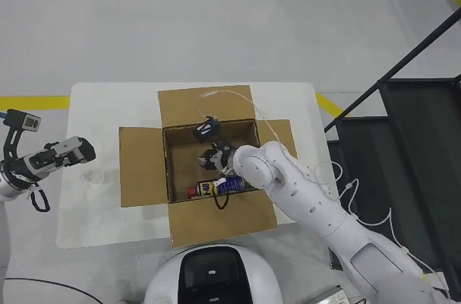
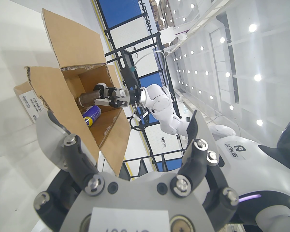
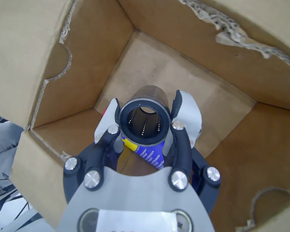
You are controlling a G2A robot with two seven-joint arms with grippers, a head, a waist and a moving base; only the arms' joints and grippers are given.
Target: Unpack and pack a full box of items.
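right pincer — clamped on metal cylinder inside box | spray can lying on box floor beneath it | left pincer — spread wide, over counter edge, apart from box

The right tool points down, fingers clamped, while the left tool hovers aside, fingers spread.

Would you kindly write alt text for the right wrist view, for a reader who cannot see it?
The right gripper is shut on a hollow metal cylinder inside the open cardboard box. A blue spray can lies under it.
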